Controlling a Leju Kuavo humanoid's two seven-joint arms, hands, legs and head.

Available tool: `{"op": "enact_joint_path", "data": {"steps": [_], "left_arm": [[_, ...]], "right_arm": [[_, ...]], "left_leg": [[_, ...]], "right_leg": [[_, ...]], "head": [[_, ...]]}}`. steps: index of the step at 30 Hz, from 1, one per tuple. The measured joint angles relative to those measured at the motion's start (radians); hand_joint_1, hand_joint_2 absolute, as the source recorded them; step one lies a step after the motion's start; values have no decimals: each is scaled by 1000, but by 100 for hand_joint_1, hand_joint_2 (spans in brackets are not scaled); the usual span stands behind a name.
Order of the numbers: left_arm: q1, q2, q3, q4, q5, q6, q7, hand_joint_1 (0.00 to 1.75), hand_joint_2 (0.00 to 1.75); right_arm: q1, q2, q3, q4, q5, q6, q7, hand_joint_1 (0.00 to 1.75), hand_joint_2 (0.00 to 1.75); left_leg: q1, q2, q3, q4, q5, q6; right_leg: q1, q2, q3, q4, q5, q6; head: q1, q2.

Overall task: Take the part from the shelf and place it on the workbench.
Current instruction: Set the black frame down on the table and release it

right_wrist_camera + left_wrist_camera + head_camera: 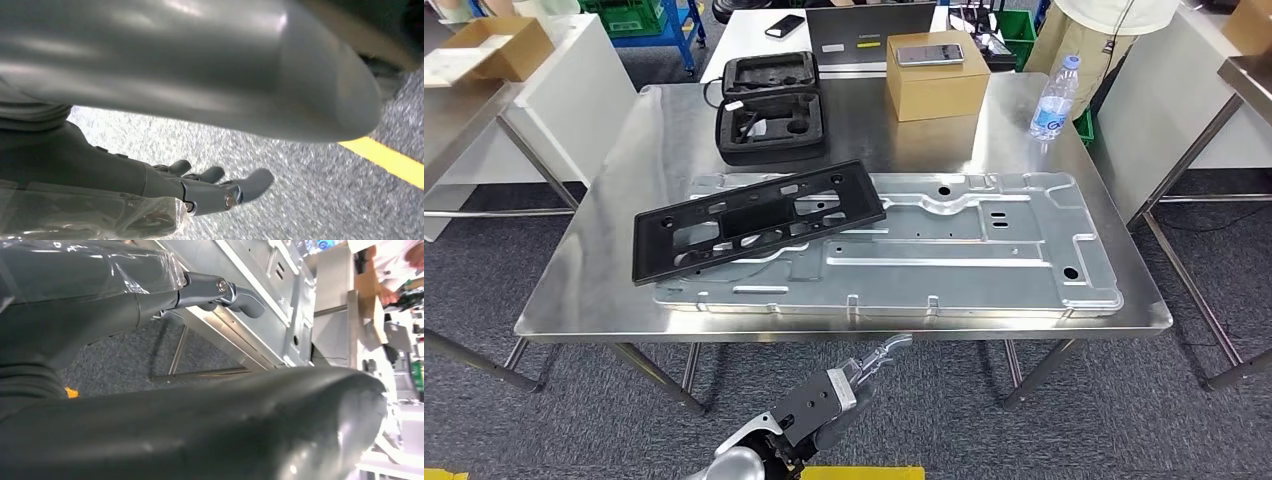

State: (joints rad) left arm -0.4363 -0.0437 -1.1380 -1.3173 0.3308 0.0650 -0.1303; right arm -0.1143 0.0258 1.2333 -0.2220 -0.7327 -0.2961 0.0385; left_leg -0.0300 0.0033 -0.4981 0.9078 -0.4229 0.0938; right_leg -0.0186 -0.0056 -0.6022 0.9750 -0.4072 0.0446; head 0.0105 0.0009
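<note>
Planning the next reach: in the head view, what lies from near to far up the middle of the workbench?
Left hand below the edge → silver sheet-metal panel with the black plastic frame lying across it → black foam case and cardboard box at the far end.

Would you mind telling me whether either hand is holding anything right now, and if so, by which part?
Nothing is held. The left hand hangs below the workbench edge with fingers apart, and the right hand is open above the floor. The black part lies on the metal panel.
</note>
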Motion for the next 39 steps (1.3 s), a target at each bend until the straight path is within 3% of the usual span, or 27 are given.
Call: {"op": "enact_joint_path", "data": {"steps": [2,4,5,6,8,10,11,14,15,17,19,20,21,22,24,26,29,31,32,34,35,36,37,39], "left_arm": [[12,0,0,8,4,-12,-9,0,0],[32,1,-1,25,11,-16,-26,0,0],[43,2,-1,37,14,-15,-38,0,0],[53,3,-1,50,15,-13,-49,0,0],[63,2,0,78,15,-6,-68,0,0],[68,1,2,102,15,1,-78,0,0],[70,1,3,111,15,3,-81,0,0],[76,0,4,135,15,5,-87,0,0],[78,0,4,144,15,6,-88,0,0],[81,0,5,162,15,8,-88,0,0],[84,-1,5,179,14,9,-89,0,0],[87,-1,5,187,14,9,-89,0,0],[90,-1,5,196,14,9,-89,0,0],[93,-1,5,205,14,9,-89,0,0],[93,-3,5,221,12,9,-89,0,0],[91,-7,5,238,8,10,-91,0,0],[93,-13,5,267,2,11,-98,0,0],[92,-19,6,288,2,11,-102,0,0],[92,-24,6,301,2,11,-104,0,0],[95,-31,8,330,4,11,-110,0,0],[97,-33,8,347,4,12,-115,0,0],[100,-36,8,364,3,16,-122,0,0],[103,-39,9,382,3,23,-131,0,0],[107,-47,12,418,2,43,-150,0,0]], "right_arm": [[0,-1,0,0,0,0,0,0,0],[1,-3,0,0,-1,0,1,0,0],[2,-4,0,0,-1,0,2,0,0],[3,-6,0,0,-2,-1,3,0,0],[2,-8,0,0,-3,-2,6,0,0],[-1,-10,0,0,-3,-3,8,0,0],[-2,-11,0,0,-3,-4,8,0,0],[-3,-10,0,0,-3,-4,9,0,0],[-3,-10,0,0,-3,-4,9,0,0],[-4,-9,0,0,-3,-4,8,0,0],[-3,-9,0,0,-3,-4,7,0,0],[-3,-9,0,0,-3,-4,7,0,0],[-3,-9,0,0,-3,-4,7,0,0],[-2,-9,0,0,-3,-3,7,0,0],[-3,-9,0,0,-3,-3,7,0,0],[-4,-8,0,0,-3,-3,7,0,0],[-4,-9,0,0,-2,-3,7,0,0],[-4,-9,0,0,-2,-3,7,0,0],[-3,-9,0,0,-1,-3,7,0,0],[-3,-9,0,0,0,-3,7,0,0],[-2,-9,0,0,0,-3,7,0,0],[-1,-9,0,0,0,-3,7,0,0],[-1,-9,0,0,0,-3,6,0,0],[-1,-9,0,0,-2,-4,4,0,0]], "left_leg": [[9,1,3,-32,29,-4],[11,4,-9,-33,39,-8],[11,6,-16,-29,41,-10],[12,7,-24,-24,43,-12],[14,8,-41,-5,44,-14],[13,7,-57,16,41,-21],[11,7,-62,24,40,-26],[12,7,-72,34,42,-40],[14,6,-80,49,30,-47],[20,4,-115,135,-34,-61],[29,3,-167,280,-115,-74],[33,3,-183,331,-136,-78],[36,3,-180,346,-139,-80],[39,3,-155,313,-122,-82],[43,2,-63,158,-65,-81],[39,-1,-4,44,-32,-76],[31,-2,-6,29,-22,-60],[33,-1,-11,25,-10,-43],[33,1,-14,22,-4,-35],[28,4,-24,22,3,-26],[25,6,-29,23,6,-23],[22,6,-33,23,9,-22],[20,6,-36,24,12,-22],[19,6,-40,29,15,-24]], "right_leg": [[3,2,-27,68,-56,7],[0,4,-71,191,-130,16],[-2,3,-79,230,-146,20],[-3,3,-70,232,-144,24],[-7,3,7,122,-98,29],[-6,4,77,4,-63,22],[-4,5,90,-22,-58,15],[-1,7,82,-24,-50,-8],[-2,6,78,-24,-44,-16],[-6,6,67,-26,-33,-28],[-7,6,55,-25,-26,-30],[-7,6,51,-25,-22,-30],[-7,6,47,-24,-19,-28],[-8,7,44,-24,-17,-25],[-10,8,41,-24,-12,-19],[-10,8,38,-24,-6,-9],[-11,9,31,-25,2,9],[-13,9,18,-4,-19,18],[-13,9,-2,43,-52,20],[-10,9,-58,187,-134,20],[-9,9,-82,254,-163,20],[-8,9,-86,280,-169,19],[-7,9,-69,264,-156,17],[-6,9,15,130,-98,11]], "head": [[1,0],[3,0],[3,0],[3,0],[3,0],[3,0],[2,0],[1,0],[0,0],[-2,0],[-4,0],[-4,0],[-4,0],[-4,0],[-4,0],[-4,0],[-3,0],[-2,0],[0,0],[3,0],[4,0],[4,0],[4,0],[4,0]]}}
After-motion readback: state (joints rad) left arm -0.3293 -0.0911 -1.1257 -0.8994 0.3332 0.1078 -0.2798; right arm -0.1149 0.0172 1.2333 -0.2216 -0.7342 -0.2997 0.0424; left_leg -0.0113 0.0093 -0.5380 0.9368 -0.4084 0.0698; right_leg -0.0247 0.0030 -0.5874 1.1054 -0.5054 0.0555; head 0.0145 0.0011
